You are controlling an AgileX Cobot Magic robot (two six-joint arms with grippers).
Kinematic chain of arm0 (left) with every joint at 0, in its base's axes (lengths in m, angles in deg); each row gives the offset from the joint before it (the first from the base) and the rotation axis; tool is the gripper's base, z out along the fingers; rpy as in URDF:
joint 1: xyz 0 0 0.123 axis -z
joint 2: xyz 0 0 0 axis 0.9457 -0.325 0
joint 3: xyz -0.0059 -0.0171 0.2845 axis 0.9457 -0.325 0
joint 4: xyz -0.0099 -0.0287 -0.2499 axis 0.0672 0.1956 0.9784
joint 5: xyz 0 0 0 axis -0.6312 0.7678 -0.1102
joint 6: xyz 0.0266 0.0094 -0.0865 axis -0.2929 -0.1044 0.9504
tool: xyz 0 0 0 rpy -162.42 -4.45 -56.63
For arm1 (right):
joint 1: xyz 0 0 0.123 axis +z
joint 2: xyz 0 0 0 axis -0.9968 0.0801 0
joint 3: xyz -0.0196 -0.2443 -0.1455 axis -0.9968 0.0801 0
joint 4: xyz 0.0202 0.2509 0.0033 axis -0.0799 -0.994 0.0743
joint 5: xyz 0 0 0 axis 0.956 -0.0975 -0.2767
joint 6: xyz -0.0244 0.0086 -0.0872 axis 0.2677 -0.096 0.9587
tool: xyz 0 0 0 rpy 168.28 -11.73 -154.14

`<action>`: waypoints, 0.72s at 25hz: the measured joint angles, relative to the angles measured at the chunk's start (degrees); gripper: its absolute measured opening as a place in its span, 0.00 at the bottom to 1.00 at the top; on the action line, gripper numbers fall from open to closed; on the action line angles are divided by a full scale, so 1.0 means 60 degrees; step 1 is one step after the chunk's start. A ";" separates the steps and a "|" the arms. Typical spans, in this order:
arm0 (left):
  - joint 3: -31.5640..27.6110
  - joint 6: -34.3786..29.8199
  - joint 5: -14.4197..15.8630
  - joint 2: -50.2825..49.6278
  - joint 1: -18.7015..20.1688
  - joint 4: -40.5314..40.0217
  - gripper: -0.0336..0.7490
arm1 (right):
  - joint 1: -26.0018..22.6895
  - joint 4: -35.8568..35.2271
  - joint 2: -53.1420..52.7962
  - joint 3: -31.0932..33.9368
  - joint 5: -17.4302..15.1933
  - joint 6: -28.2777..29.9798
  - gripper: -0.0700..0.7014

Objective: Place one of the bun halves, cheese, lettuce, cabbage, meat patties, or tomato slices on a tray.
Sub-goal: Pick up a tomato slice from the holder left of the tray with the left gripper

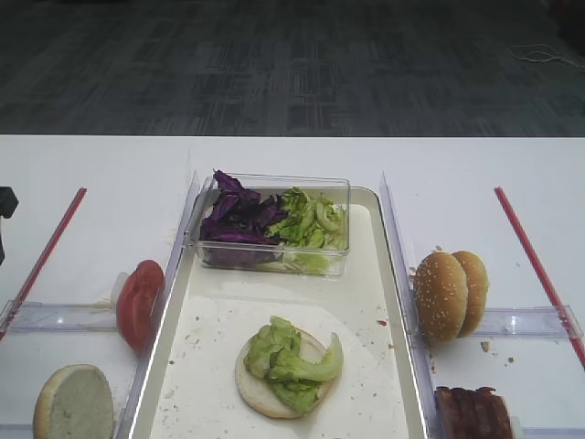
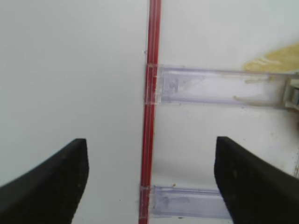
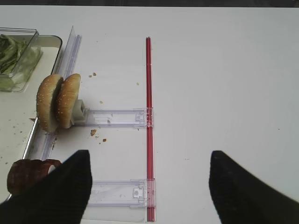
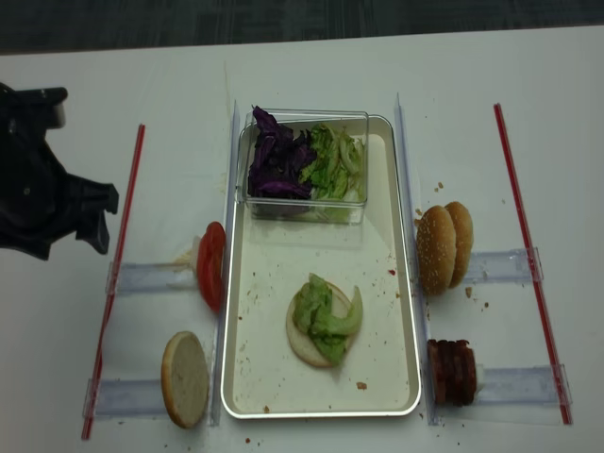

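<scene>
The cream tray [image 1: 370, 274] lies in the middle, and on it rests a bun half [image 1: 265, 389] topped with lettuce [image 1: 291, 358]. Tomato slices [image 1: 139, 302] stand in the left rack, with a cut-face bun half [image 1: 73, 404] below them. Two sesame bun halves [image 1: 450, 294] and the meat patties [image 1: 473, 413] stand on the right. Cabbage [image 1: 239, 219] fills part of a clear box. Cheese is out of view. My left gripper [image 2: 151, 179] hangs open over a red strip, far left of the tray. My right gripper [image 3: 149, 186] is open and empty, right of the patties [image 3: 25, 175].
The clear box [image 1: 274, 261] of cabbage and lettuce sits on the tray's far end. Red strips [image 4: 113, 283] [image 4: 528, 255] and clear plastic racks [image 3: 117, 116] flank the tray. The left arm [image 4: 42, 184] hovers at the left edge. Crumbs dot the tray and table.
</scene>
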 joint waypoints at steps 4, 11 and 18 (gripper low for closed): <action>0.0375 0.0000 0.0034 -0.0224 0.0000 0.0000 0.74 | 0.0000 0.0000 0.0000 0.0000 0.0000 0.0000 0.81; 0.0434 0.0027 0.0206 -0.0260 0.0586 -0.0060 0.74 | 0.0000 0.0000 0.0000 0.0000 0.0000 0.0000 0.81; 0.0448 0.1283 0.0148 -0.0260 0.2824 -0.0060 0.74 | 0.0000 0.0000 0.0000 0.0000 0.0000 0.0000 0.81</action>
